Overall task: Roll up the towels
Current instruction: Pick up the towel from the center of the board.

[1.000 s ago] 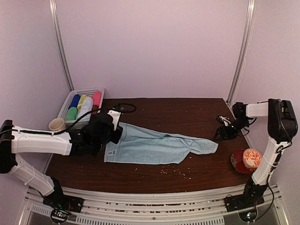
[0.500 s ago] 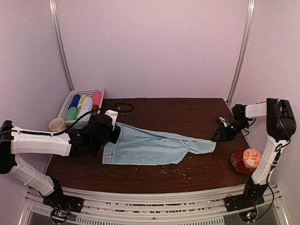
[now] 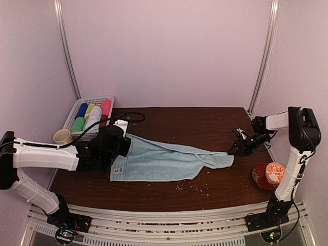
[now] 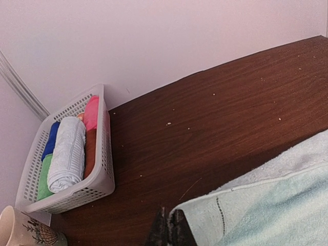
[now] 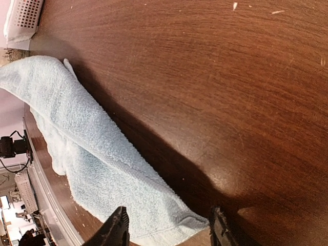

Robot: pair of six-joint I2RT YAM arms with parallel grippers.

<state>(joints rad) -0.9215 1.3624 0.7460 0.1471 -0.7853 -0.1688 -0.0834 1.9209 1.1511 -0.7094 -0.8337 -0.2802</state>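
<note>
One pale light-blue towel (image 3: 164, 163) stretches across the middle of the brown table, its far left corner held up off the table and its far edge folded over; I see no other towel spread out. My left gripper (image 3: 122, 145) is shut on the towel's far left corner, and in the left wrist view its fingertips (image 4: 177, 230) pinch that corner of the towel (image 4: 266, 205). My right gripper (image 3: 233, 150) is open at the towel's narrow right end. In the right wrist view the two fingers (image 5: 117, 231) stand wide apart with the end of the towel (image 5: 102, 164) lying between them, right gripper (image 5: 168, 230) low over the table.
A white perforated basket (image 3: 105, 99) holding coloured and white rolls stands at the back left, also in the left wrist view (image 4: 105, 177). A cream mug (image 3: 62, 136) sits beside it. A red dish (image 3: 259, 177) with an orange-patterned cup sits at the right front. Crumbs lie near the front edge.
My right gripper has moved left, up to the towel's right end. The left gripper has shifted slightly left and back, and the towel has slid left with it.
</note>
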